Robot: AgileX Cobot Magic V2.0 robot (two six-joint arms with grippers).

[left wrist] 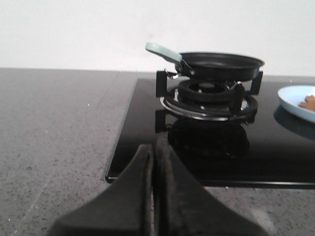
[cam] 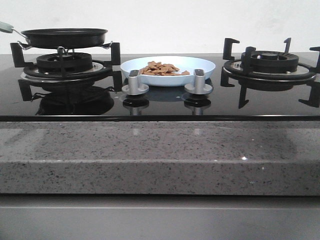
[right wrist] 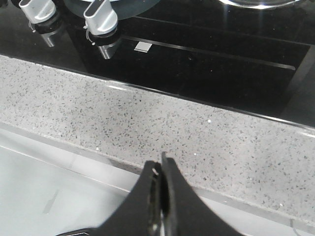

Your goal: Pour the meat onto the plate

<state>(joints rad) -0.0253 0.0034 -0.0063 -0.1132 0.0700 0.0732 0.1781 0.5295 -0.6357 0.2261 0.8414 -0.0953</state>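
Note:
The pale light-blue plate (cam: 195,65) sits on the black glass hob between the two burners, and a heap of orange-brown meat pieces (cam: 161,69) lies in it. The plate's edge and a bit of meat (left wrist: 310,102) show in the left wrist view (left wrist: 295,98). The black frying pan (cam: 64,37) with a pale green handle (left wrist: 162,50) rests on the left burner and looks empty. My left gripper (left wrist: 153,147) is shut and empty, low in front of the hob's left end. My right gripper (right wrist: 161,162) is shut and empty over the counter's front edge. Neither arm shows in the front view.
Two silver knobs (cam: 135,84) (cam: 198,83) stand in front of the plate. The right burner grate (cam: 270,62) is bare. The grey speckled stone counter (cam: 150,155) runs along the front, with its edge (right wrist: 123,164) under the right gripper.

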